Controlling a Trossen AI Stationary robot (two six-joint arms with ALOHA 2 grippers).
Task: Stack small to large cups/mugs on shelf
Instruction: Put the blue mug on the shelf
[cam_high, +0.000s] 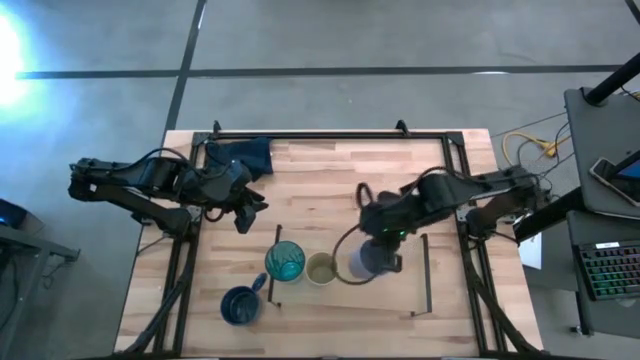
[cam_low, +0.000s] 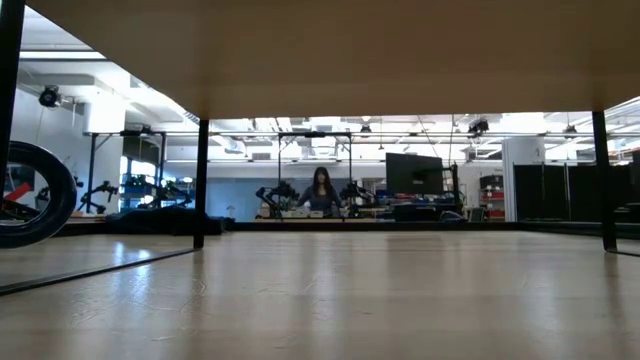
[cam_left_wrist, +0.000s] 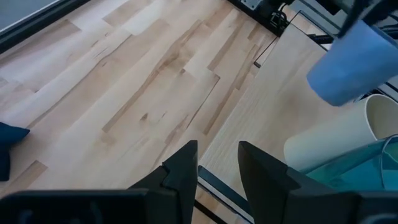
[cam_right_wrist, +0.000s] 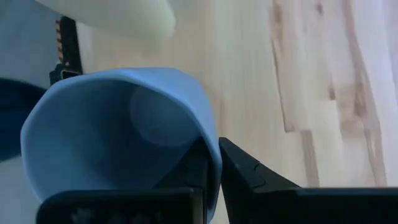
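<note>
Gripping the lavender-grey mug (cam_high: 365, 262) by its rim, with the right gripper (cam_right_wrist: 212, 167) fingers pinched nearly together on the thin wall, one inside and one outside. Held over the shelf (cam_high: 400, 285), just beside the olive-tan cup (cam_high: 321, 269); mouth up toward the overhead camera, long axis roughly vertical, though whether the base touches the board cannot be told. Seen from the right wrist as a wide open mouth (cam_right_wrist: 118, 137) with the pale cup (cam_right_wrist: 112, 15) beyond it.

Standing in a row across the shelf: teal tumbler (cam_high: 284, 261) nearest the black rail (cam_high: 277, 265), then the olive-tan cup, then the held mug. Tumbler and cup both upright, mouths up, rims close to touching. Dark blue mug (cam_high: 240, 305) off the shelf on the surface, upright, handle pointing toward the tumbler.

Hovering over bare surface well apart from the cups, near the dark blue cloth (cam_high: 240, 155) at the far edge: left gripper (cam_left_wrist: 217, 162), fingers parted with a narrow gap, holding nothing. In its wrist view: tumbler (cam_left_wrist: 354, 171), cup (cam_left_wrist: 336, 140) and raised mug (cam_left_wrist: 348, 68).
</note>
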